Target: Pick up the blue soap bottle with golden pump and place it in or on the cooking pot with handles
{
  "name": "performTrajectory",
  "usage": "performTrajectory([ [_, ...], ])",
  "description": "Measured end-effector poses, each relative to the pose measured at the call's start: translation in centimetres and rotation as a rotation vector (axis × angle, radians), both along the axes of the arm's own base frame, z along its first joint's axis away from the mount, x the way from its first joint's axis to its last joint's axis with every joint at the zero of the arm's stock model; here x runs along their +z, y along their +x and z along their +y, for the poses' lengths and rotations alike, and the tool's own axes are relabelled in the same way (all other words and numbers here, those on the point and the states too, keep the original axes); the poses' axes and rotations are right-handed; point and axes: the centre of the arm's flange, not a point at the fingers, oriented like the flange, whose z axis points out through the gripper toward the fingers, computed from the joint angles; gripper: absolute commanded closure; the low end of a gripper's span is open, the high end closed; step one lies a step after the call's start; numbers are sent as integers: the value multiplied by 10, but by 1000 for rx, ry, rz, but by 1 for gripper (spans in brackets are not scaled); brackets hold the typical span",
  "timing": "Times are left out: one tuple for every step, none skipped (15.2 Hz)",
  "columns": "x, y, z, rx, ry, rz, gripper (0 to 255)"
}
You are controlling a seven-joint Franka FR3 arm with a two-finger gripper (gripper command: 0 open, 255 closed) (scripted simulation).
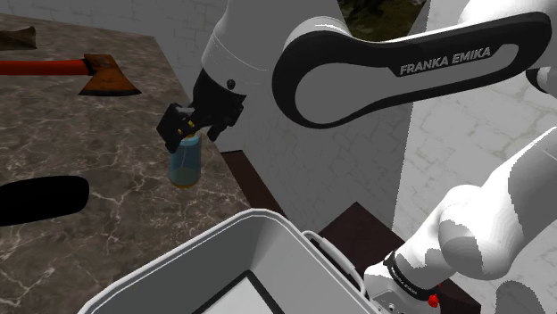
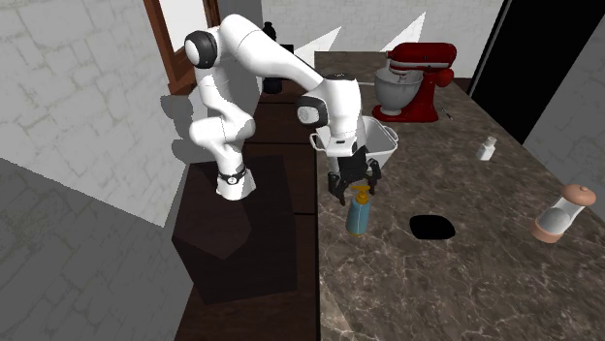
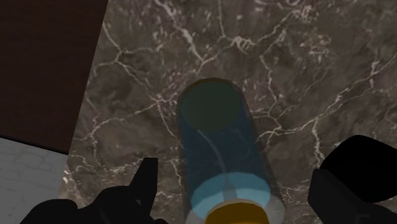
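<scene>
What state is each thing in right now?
soap bottle: upright on the counter, not held
gripper: open, fingers either side of the soap bottle, not touching
pot: upright, no lid
axe: lying flat
mixer: upright, bowl in place

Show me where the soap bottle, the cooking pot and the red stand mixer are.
soap bottle (image 1: 185, 165), shoulder view, on its blue body.
cooking pot (image 2: 389, 145), second exterior view, on its white side wall.
stand mixer (image 2: 425, 55), second exterior view, on its red head.
</scene>
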Motion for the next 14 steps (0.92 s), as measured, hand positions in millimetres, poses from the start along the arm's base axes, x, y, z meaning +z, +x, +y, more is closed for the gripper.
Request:
performTrajectory([
  [0,0,0,0,0,-1,255],
  [0,0,0,0,0,-1,255],
  [0,0,0,0,0,-1,255],
  [0,0,0,0,0,-1,255],
  [0,0,0,0,0,0,255],
  [0,0,0,0,0,0,255],
  [0,0,0,0,0,0,255],
  [0,0,0,0,0,0,255],
  [0,0,0,0,0,0,255],
  [0,0,0,0,0,0,255],
  [2,0,0,0,0,0,255],
  [7,0,0,0,0,0,255],
  [12,0,0,0,0,0,255],
  [17,0,1,0,0,0,255],
])
